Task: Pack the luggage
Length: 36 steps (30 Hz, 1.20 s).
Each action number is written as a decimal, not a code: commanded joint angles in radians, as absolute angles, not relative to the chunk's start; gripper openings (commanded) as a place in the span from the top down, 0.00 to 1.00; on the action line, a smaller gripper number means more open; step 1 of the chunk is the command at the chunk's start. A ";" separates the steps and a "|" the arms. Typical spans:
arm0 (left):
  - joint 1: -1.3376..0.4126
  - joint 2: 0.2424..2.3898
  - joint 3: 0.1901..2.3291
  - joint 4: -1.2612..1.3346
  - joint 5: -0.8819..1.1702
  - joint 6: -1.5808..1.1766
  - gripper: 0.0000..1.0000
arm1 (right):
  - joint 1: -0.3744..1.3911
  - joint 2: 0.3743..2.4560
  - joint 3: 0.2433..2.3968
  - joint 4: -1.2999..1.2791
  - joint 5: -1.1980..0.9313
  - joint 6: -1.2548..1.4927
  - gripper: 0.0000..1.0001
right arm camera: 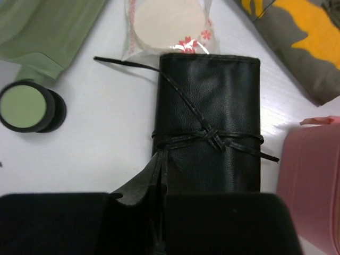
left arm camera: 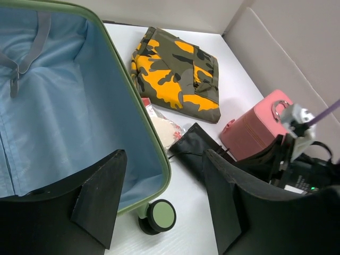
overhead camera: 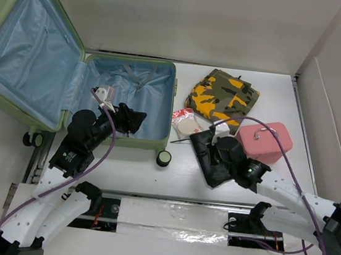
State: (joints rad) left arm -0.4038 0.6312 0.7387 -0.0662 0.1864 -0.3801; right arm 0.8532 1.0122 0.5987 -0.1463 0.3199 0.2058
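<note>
The luggage [overhead camera: 152, 97] lies open at the left, a pale green shell with light blue lining [left arm camera: 64, 106], its lid [overhead camera: 25, 41] leaning back; nothing shows inside it. My left gripper [overhead camera: 135, 120] hovers open over its near right corner, its jaws [left arm camera: 164, 159] wide apart and empty. A black leather roll [right arm camera: 210, 95] tied with a cord lies on the table [overhead camera: 201, 142] right of the case. My right gripper [right arm camera: 162, 199] is shut and empty above the roll.
A camouflage cloth bundle [overhead camera: 221, 96] lies at the back. A small pink handled box [overhead camera: 268, 139] stands right of the roll. A clear packet of round pads [overhead camera: 186, 123] lies just beyond the roll. One luggage wheel [overhead camera: 164, 158] sticks out near it. White walls enclose the table.
</note>
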 commanded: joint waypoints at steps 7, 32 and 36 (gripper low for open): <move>-0.400 0.601 0.726 -0.029 0.178 -0.356 0.55 | 0.899 1.262 0.632 -0.077 0.344 0.215 0.28; -0.400 0.554 0.730 -0.035 0.137 -0.360 0.52 | 1.081 1.480 0.890 -0.481 0.807 0.518 1.00; -0.400 0.545 0.733 -0.045 0.120 -0.365 0.52 | 1.091 1.277 0.946 -0.525 0.737 0.405 1.00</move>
State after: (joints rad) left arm -0.4038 0.5636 0.7284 -0.0734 0.1406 -0.3676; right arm 1.0828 1.4204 0.8619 -0.4755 0.7372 0.4435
